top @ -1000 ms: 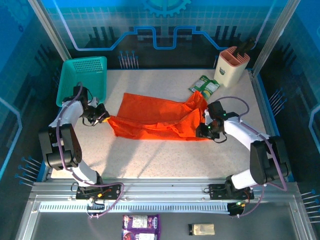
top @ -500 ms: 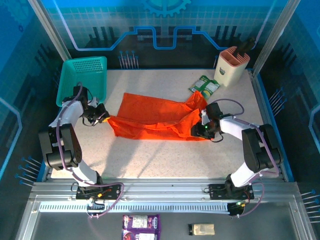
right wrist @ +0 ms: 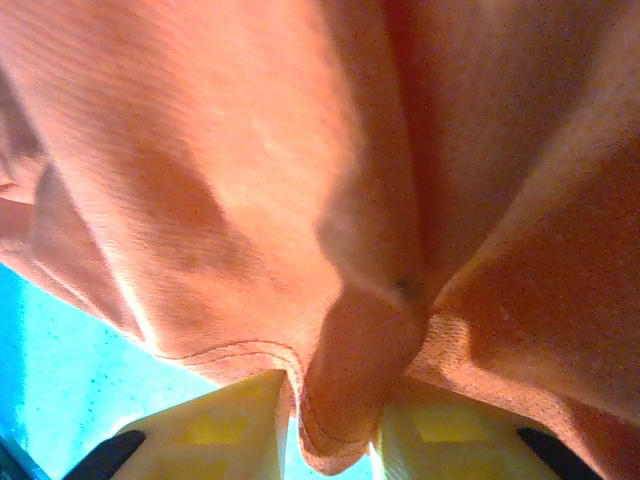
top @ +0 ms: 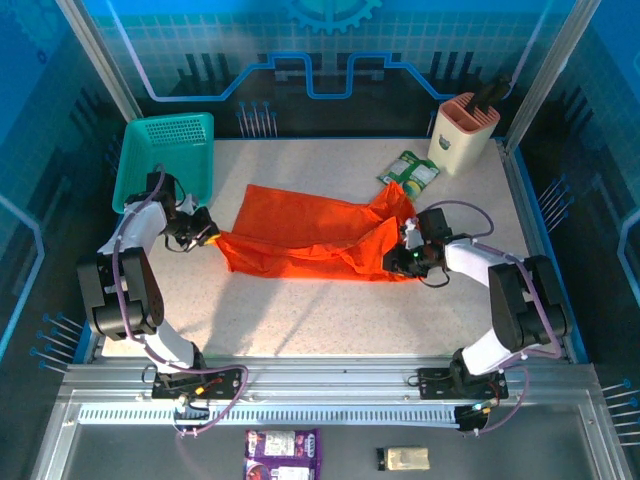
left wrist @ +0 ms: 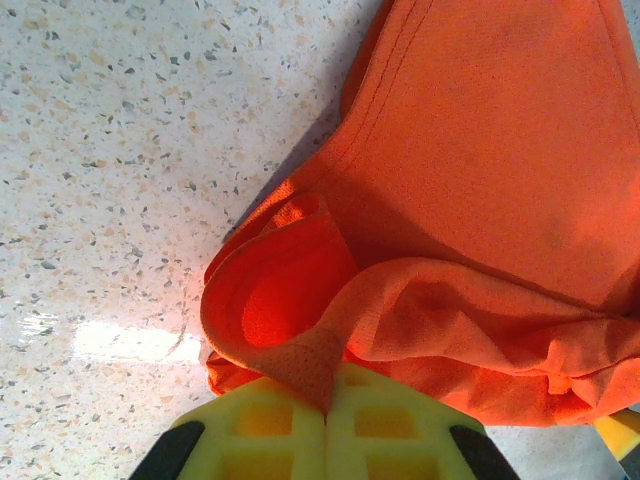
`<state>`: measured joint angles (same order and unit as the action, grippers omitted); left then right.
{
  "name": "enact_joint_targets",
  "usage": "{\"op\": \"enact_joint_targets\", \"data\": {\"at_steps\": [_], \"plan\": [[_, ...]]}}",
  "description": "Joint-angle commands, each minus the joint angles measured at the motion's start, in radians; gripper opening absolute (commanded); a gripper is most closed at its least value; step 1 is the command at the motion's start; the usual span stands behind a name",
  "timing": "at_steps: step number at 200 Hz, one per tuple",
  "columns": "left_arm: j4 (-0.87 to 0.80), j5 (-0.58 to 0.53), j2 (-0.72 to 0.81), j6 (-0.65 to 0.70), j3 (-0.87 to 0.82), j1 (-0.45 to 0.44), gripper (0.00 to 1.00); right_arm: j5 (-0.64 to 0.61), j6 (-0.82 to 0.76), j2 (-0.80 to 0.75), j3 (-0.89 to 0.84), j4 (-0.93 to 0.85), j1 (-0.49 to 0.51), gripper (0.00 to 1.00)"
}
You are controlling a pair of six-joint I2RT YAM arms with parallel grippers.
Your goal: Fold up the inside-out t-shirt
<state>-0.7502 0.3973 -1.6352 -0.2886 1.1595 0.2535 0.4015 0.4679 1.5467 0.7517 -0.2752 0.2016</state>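
Inside-out t-shirt lay bunched lengthwise across tabletop middle. Left gripper clenched left-end hem; right gripper was closing on right-end fold. Likely purpose: stretch cloth flat before folding.

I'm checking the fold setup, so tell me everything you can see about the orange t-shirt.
The t-shirt is bright orange, thin plain cloth with stitched hems, no print. It lies rumpled, stretched sideways across the speckled table, not yet folded. The left gripper pinches its left end; the right gripper is closing on a fold at its bunched right end.
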Motion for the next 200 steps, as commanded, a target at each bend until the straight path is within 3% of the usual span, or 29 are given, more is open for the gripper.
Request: {"op": "enact_joint_targets", "data": {"at_steps": [1,34,63,102,136,200], "plan": [[-0.007,-0.004,0.019,0.012,-0.006,0.010,0.00,0.012,-0.001,-0.034,-0.005,-0.010,-0.013,0.26],[-0.008,-0.005,0.013,0.012,-0.005,0.009,0.00,-0.004,-0.010,-0.009,0.011,-0.011,-0.016,0.21],[-0.008,-0.006,0.023,0.009,0.000,0.010,0.00,0.007,-0.002,-0.008,0.034,-0.020,-0.020,0.03],[0.022,0.019,0.184,-0.048,0.030,0.011,0.00,-0.049,0.018,-0.216,0.122,-0.162,-0.021,0.00],[0.008,0.041,0.339,-0.108,0.172,0.013,0.00,-0.120,0.013,-0.368,0.404,-0.332,-0.045,0.00],[0.038,0.016,0.538,-0.146,0.543,0.024,0.00,-0.264,-0.045,-0.451,0.982,-0.500,-0.095,0.00]]}}
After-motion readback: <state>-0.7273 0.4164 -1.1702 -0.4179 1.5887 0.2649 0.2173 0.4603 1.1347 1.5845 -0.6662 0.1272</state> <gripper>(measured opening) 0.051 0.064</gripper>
